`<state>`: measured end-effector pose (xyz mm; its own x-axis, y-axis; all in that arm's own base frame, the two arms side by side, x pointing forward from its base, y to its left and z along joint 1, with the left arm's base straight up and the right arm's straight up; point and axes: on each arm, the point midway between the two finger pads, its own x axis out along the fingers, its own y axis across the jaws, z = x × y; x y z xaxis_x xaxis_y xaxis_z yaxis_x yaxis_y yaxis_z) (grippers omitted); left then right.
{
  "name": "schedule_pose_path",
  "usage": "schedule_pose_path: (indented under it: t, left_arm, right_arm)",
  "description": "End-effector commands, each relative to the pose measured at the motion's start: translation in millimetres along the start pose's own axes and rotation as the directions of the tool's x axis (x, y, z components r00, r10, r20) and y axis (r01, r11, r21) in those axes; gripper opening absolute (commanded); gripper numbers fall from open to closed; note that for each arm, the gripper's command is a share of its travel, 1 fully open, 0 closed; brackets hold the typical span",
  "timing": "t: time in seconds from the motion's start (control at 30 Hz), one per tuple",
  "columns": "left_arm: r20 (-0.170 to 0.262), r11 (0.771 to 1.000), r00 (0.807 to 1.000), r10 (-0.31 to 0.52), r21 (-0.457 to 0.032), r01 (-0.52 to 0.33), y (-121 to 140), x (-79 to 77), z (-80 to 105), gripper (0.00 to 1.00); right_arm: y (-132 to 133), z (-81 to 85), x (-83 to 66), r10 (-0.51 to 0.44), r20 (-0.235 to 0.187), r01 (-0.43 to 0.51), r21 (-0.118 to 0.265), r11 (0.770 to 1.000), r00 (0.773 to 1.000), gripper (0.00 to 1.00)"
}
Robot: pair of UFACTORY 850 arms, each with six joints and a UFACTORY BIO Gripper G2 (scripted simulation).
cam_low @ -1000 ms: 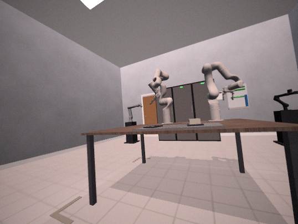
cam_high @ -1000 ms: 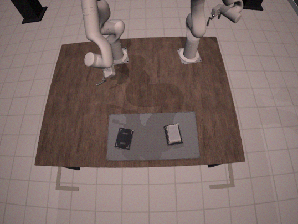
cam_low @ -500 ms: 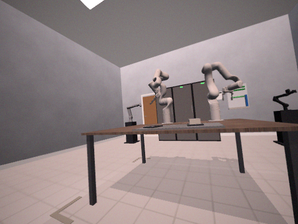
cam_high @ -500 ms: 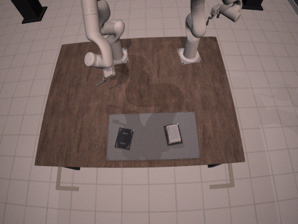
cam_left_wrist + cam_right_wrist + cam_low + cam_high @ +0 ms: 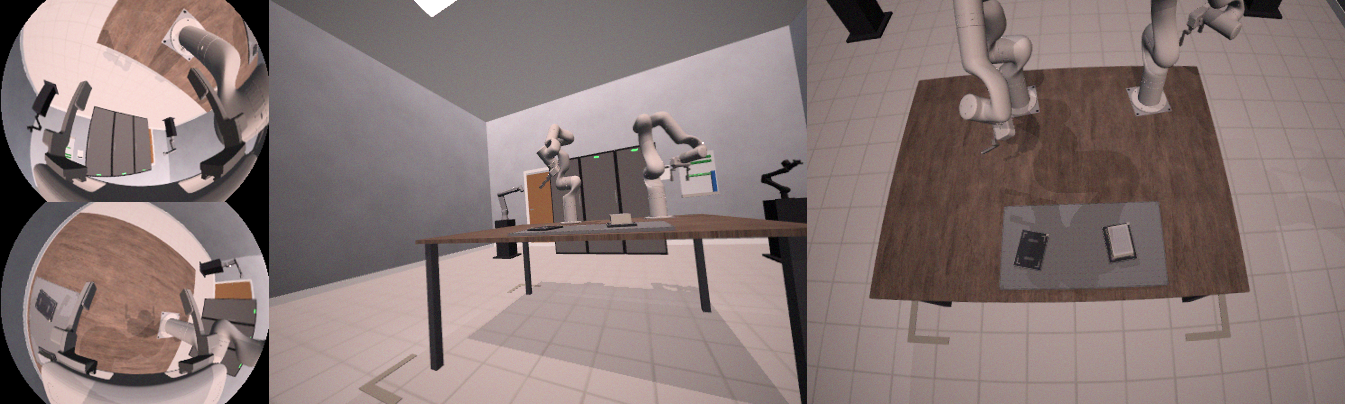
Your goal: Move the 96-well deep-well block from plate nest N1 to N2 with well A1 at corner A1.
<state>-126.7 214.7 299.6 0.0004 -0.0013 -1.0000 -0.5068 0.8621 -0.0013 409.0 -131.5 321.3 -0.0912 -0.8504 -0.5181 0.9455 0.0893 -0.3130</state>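
Top: high, looking steeply down at table (image 5: 952, 200) (image 5: 479, 233) (image 5: 144, 27) (image 5: 117, 256). Exterior: low, facing cabinets (image 5: 599, 185) (image 5: 123, 144) (image 5: 226, 309). Both wrists: outward, close over grippers. Tabletop shared by top, right wrist.

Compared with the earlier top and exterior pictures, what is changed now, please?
Nothing on the table visibly changed. The left gripper and right gripper stayed in place, and neither took or let go of anything. The deep-well block also stayed put, and the nest N2 is still without a block.
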Motion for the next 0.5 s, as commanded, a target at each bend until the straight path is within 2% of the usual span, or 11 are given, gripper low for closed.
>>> schedule_pose_path:
  t: [0.0, 0.1, 0.2, 0.23, 0.3, 0.4, 0.47]
  left_arm:
    - [0.0, 1.0, 1.0, 0.001, 0.0, -0.001, 0, -0.4, 0.2, 1.0]
    - [0.0, 1.0, 1.0, 0.001, 0.0, -0.001, 0, -0.4, 0.2, 1.0]
    - [0.0, 1.0, 1.0, 0.001, 0.0, -0.001, 0, -0.4, 0.2, 1.0]
    - [0.0, 1.0, 1.0, 0.001, 0.0, -0.001, 0, -0.4, 0.2, 1.0]
    - [0.0, 1.0, 1.0, 0.001, 0.0, -0.001, 0, -0.4, 0.2, 1.0]
    - [0.0, 1.0, 1.0, 0.001, 0.0, -0.001, 0, -0.4, 0.2, 1.0]
    - [0.0, 1.0, 1.0, 0.001, 0.0, -0.001, 0, -0.4, 0.2, 1.0]
  right_arm:
    - [5, 0.8, -2.5, 0.031, 0.014, -0.031, -0.002, 1.0, 0.999, 0.37]
    - [19, 4.1, 1.6, 0.107, 0.058, -0.108, 0.009, 0.994, 0.993, 0.37]
    - [25, 5.6, 3.6, 0.107, 0.058, -0.108, 0.009, 0.994, 0.993, 0.37]
    - [30, 6.5, 3.9, 0.136, 0.074, -0.137, 0.008, 0.991, 0.988, 0.37]
    - [30, 6.5, 3.9, 0.136, 0.074, -0.137, 0.008, 0.991, 0.988, 0.37]
    - [45, 9.0, 5.0, 0.212, 0.115, -0.214, 0.005, 0.977, 0.97, 0.37]
    - [50, 9.9, 5.4, 0.212, 0.115, -0.214, 0.005, 0.977, 0.97, 0.37]
